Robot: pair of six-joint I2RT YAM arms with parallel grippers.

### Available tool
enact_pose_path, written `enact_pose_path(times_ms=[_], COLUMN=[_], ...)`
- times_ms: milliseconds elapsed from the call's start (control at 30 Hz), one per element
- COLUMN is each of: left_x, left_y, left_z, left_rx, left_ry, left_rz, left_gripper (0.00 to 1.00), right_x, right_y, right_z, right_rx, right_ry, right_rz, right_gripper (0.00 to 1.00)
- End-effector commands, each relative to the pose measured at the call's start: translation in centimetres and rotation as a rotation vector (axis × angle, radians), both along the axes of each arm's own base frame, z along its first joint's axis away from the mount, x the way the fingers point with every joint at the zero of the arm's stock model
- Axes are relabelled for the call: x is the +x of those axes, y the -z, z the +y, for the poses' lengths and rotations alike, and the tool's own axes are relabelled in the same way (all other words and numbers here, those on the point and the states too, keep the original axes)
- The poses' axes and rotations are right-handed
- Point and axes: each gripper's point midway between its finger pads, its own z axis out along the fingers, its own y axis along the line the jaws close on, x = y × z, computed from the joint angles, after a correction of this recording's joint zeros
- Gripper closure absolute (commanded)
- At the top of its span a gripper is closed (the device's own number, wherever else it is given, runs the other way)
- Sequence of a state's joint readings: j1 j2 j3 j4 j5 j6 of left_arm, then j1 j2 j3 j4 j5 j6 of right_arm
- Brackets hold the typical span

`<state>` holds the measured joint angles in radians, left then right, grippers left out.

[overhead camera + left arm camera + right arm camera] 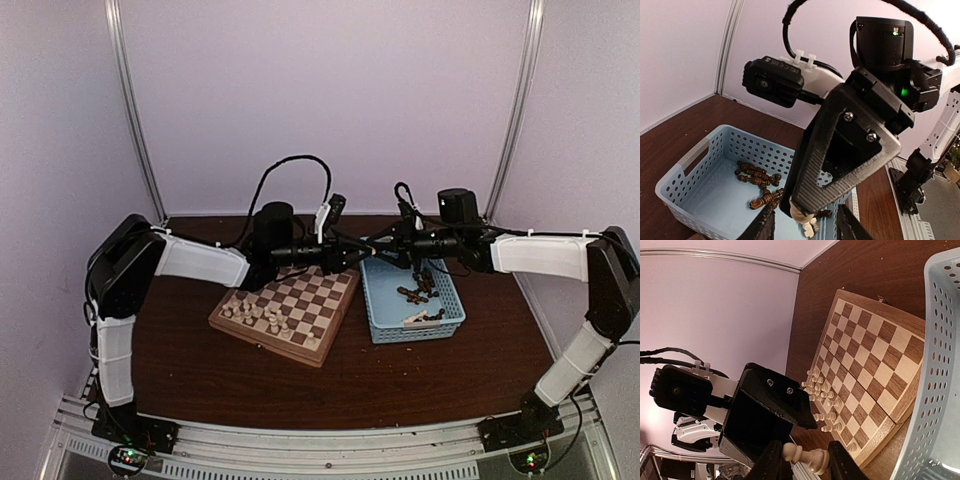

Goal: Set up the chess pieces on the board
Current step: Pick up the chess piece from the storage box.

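Dark-brown tabletop [250, 380], mid-frame action: right gripper [805, 467] clamped on a cream-white chess piece [807, 457], airborne betw. checkered wooden board [325, 285] & light-blue perforated basket [385, 310]. Left gripper [806, 226] part open round it. White pcs [265, 315] crowd the board's lower-left. Dark-brown pcs [757, 177] all in basket, so prob. under half done.

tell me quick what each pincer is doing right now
left pincer: open
right pincer: closed on a cream chess piece
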<state>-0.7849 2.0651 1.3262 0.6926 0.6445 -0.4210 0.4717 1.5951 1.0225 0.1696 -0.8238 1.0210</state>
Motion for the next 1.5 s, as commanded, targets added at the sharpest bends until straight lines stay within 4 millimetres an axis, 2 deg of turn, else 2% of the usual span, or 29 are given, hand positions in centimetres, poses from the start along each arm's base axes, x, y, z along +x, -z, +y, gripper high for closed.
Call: enact_pose_path(times_ms=[0,133,233,333,467,533,667,833,1033,1167,1233,1333,1467], left_x=[-0.2,-0.2,-0.3,-0.5,-0.2,0.0,0.1,0.1,0.3,0.3,0.1,0.0,-0.1], left_y=[-1.6,-1.5,-1.5,-1.6,-1.6,-1.6,-1.6,-1.6,-1.6,-1.8,-1.9,-2.0,-2.3], left_z=[-0.7,-0.9,-1.1,-1.3,-1.3,-1.3,-1.4,-1.5,-1.5,-1.2,-1.0,-0.6,0.2], left_rx=[-0.059,-0.062,-0.066,-0.073,-0.073,-0.076,-0.077,-0.080,-0.080,-0.086,-0.086,-0.081,-0.076], left_ry=[0.043,0.051,0.068,0.082,0.070,0.064,0.061,0.064,0.057,0.045,0.041,0.025,0.003], left_rz=[-0.039,-0.032,-0.032,-0.029,-0.029,-0.032,-0.032,-0.032,-0.032,-0.039,-0.045,-0.054,-0.058], left_gripper=[0.58,0.60,0.68,0.69,0.78,0.77,0.65,0.64,0.88,0.92,0.94,0.97,0.98], right_x=[-0.4,-0.4,-0.4,-0.4,-0.5,-0.6,-0.6,-0.7,-0.8,-0.8,-0.8,-0.9,-0.8], right_y=[-1.3,-1.6,-1.8,-1.9,-1.8,-1.7,-1.7,-1.9,-1.8,-1.6,-1.7,-2.1,-2.8], right_z=[0.5,0.7,0.8,1.0,1.2,1.3,1.3,1.4,1.4,1.4,1.4,1.2,0.6], right_rx=[0.052,0.078,0.098,0.113,0.117,0.117,0.130,0.142,0.142,0.143,0.145,0.149,0.157], right_ry=[-0.020,-0.020,-0.019,-0.025,-0.033,-0.037,-0.036,-0.041,-0.042,-0.043,-0.042,-0.035,-0.019], right_rz=[-0.025,-0.019,-0.015,-0.006,-0.003,0.001,0.006,0.004,0.007,0.011,0.007,-0.003,-0.026], right_gripper=[0.67,0.67,0.67,0.67,0.66,0.66,0.66,0.66,0.66,0.64,0.59,0.39,0.27])
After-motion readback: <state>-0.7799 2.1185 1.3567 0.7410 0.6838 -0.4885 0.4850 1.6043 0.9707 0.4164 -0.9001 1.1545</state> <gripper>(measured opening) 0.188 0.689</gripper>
